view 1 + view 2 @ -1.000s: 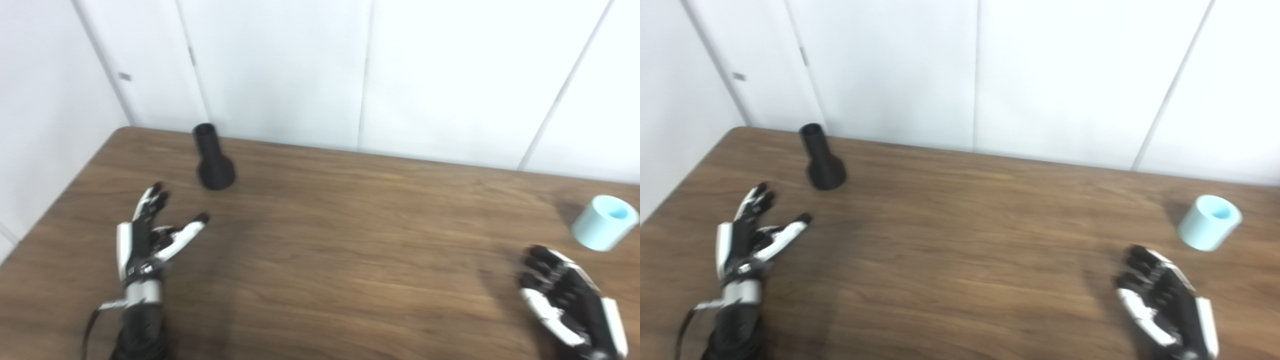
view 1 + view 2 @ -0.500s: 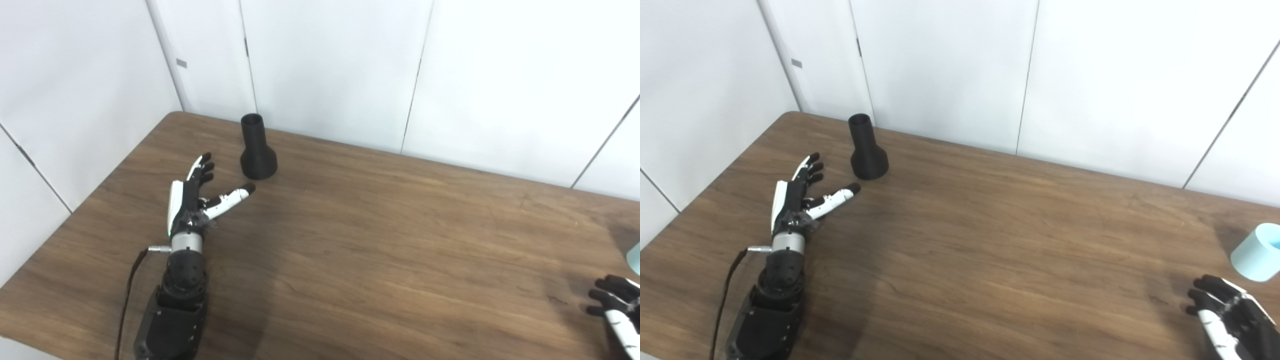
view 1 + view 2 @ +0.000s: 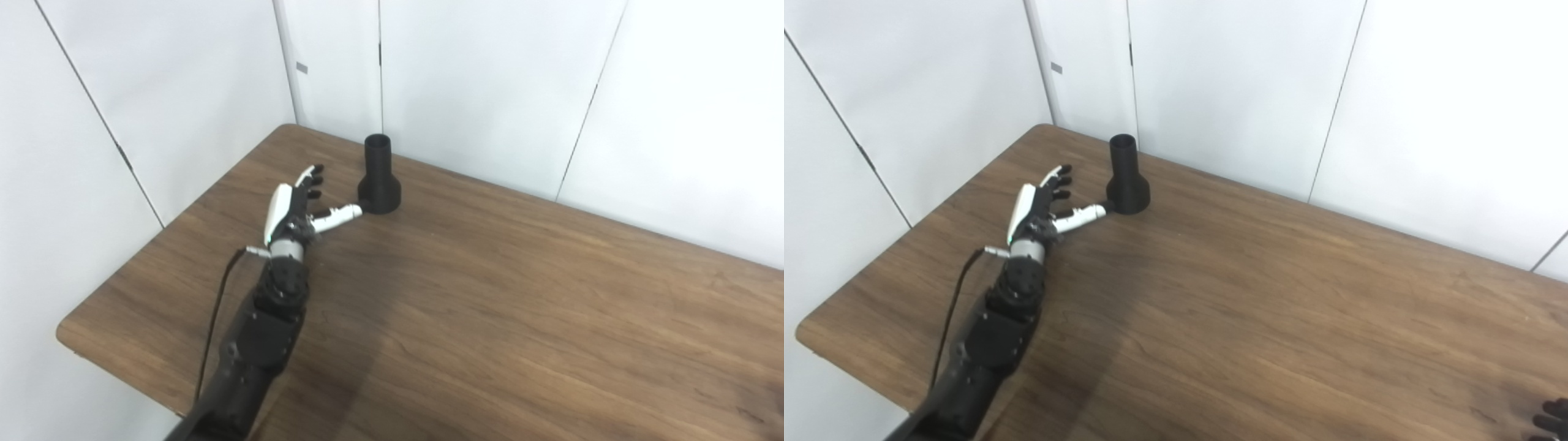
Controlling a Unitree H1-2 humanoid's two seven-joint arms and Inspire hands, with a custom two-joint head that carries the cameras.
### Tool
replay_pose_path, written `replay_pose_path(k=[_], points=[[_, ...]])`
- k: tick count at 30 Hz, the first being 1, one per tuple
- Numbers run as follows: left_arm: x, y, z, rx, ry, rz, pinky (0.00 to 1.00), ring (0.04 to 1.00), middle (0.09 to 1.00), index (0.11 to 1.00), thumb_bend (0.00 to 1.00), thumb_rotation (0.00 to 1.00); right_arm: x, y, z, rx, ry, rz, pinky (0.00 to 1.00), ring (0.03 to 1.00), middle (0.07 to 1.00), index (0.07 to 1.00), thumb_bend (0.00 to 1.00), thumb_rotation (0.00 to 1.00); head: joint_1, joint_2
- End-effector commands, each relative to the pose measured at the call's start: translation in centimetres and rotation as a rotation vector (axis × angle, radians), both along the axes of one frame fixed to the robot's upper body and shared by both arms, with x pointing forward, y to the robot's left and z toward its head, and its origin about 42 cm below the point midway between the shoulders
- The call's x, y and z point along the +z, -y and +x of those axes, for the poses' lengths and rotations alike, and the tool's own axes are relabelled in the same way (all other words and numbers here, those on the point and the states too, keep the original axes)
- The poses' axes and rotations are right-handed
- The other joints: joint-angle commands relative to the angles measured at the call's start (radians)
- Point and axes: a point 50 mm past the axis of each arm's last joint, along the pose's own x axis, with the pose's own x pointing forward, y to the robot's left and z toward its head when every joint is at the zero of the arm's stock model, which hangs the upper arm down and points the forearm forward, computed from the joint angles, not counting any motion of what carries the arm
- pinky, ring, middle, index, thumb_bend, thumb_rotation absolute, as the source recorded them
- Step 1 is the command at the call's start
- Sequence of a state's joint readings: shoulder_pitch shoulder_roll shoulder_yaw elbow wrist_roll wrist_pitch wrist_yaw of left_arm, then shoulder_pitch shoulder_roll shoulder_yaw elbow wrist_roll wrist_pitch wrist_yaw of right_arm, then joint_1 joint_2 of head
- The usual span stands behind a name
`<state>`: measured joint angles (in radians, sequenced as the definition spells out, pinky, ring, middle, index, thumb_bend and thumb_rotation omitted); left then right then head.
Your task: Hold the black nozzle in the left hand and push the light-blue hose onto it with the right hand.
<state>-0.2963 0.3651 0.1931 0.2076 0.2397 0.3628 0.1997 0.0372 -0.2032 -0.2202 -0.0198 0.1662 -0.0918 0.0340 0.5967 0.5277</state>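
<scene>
Task barely begun: black nozzle [image 3: 378, 177] stands upright, ungrasped, at the table's [image 3: 490, 306] far-left corner; left hand [image 3: 297, 208] spread empty just beside it; hose unseen; right hand's [image 3: 1552, 422] state indeterminable.

Your open left hand [image 3: 294, 208] has reached forward; its thumb tip now sits just beside the flared black plastic nozzle [image 3: 378, 177].

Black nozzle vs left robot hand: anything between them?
Nothing. Both eye views show only bare table between the open left robot hand and the upright black nozzle; its thumb tip reaches the nozzle's base, contact unclear.
</scene>
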Motion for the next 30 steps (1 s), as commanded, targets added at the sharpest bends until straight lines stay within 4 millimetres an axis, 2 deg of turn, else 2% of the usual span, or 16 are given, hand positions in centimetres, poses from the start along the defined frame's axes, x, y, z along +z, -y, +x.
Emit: replay_pose_path(k=[1,3,7,16,19,22,24,30], points=[[-0.3,-0.7,0.3,-0.009,-0.067,0.005,0.70,0.807,0.867,0.900,1.00,0.33,1.0,0.4,0.1,0.003,0.052,-0.031,0.46,0.585,0.612,0.571,0.60,0.52,-0.006,0.000],[0.1,-0.5,0.7,-0.021,-0.080,0.006,0.65,0.772,0.837,0.875,1.00,0.32,1.0,0.4,0.1,0.007,0.052,-0.034,0.46,0.585,0.613,0.571,0.60,0.53,-0.009,0.002],[0.6,-0.1,1.4,-0.032,-0.096,0.003,0.67,0.791,0.847,0.878,1.00,0.34,1.0,0.4,-0.2,0.001,0.047,-0.025,0.45,0.575,0.605,0.563,0.64,0.53,-0.020,0.004],[1.0,1.5,2.3,-0.082,-0.115,0.030,0.58,0.736,0.804,0.852,1.00,0.34,1.2,0.5,-0.5,0.003,0.041,-0.039,0.43,0.560,0.592,0.553,0.71,0.55,-0.031,0.007],[1.2,2.1,2.4,-0.120,-0.121,0.038,0.63,0.756,0.817,0.860,1.00,0.35,1.1,0.4,-0.6,0.000,0.039,-0.040,0.42,0.550,0.585,0.547,0.74,0.55,-0.038,0.008],[1.5,2.7,2.4,-0.172,-0.118,0.008,0.64,0.744,0.797,0.811,1.00,0.33,1.2,0.3,-0.8,0.009,0.035,-0.043,0.42,0.549,0.584,0.544,0.78,0.56,-0.044,0.009],[1.6,3.1,2.3,-0.216,-0.121,-0.015,0.67,0.758,0.800,0.813,1.00,0.34,1.3,0.2,-0.9,0.015,0.037,-0.046,0.42,0.546,0.582,0.543,0.79,0.57,-0.044,0.009],[1.8,4.1,2.3,-0.317,-0.142,-0.048,0.75,0.840,0.876,0.888,1.00,0.34,1.3,-0.1,-1.0,0.018,0.039,-0.028,0.41,0.536,0.572,0.535,0.83,0.56,-0.048,0.006]])
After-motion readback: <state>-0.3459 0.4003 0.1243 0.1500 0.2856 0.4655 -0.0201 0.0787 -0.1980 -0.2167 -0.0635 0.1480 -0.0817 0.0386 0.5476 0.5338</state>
